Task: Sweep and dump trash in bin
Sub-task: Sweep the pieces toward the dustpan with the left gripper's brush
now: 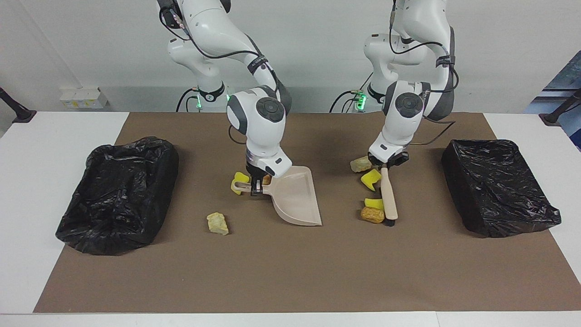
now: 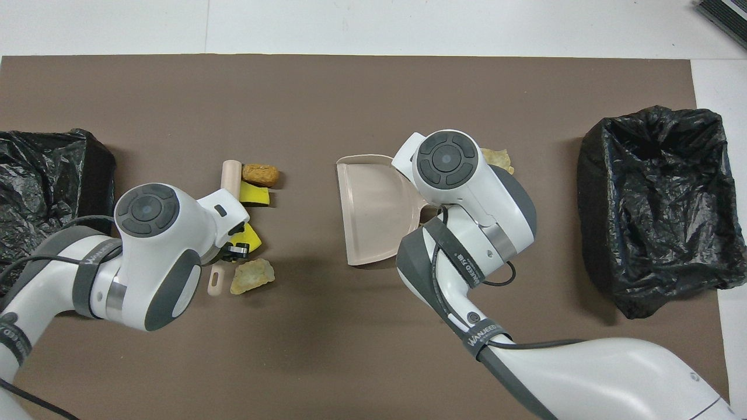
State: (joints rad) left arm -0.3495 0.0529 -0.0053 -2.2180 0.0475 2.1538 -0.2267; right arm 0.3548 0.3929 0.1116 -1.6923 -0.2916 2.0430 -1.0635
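My right gripper [image 1: 255,185] is shut on the handle of the beige dustpan [image 1: 297,197], which rests on the mat with its mouth toward the left arm's end. A yellow sponge piece [image 1: 238,184] and a brown lump [image 1: 268,180] lie by that handle, with a pale lump [image 1: 218,223] farther out. My left gripper [image 1: 386,165] is shut on the brush [image 1: 389,200]. The brush lies against a yellow piece [image 1: 374,203] and a golden-brown lump [image 1: 372,215]. Another yellow piece [image 1: 371,178] and a tan lump [image 1: 361,164] sit beside the left gripper.
Two bins lined with black bags stand on the brown mat, one at the right arm's end [image 1: 120,193] and one at the left arm's end [image 1: 497,186]. Yellow pieces and lumps lie between the dustpan [image 2: 373,213] and the brush [image 2: 229,175].
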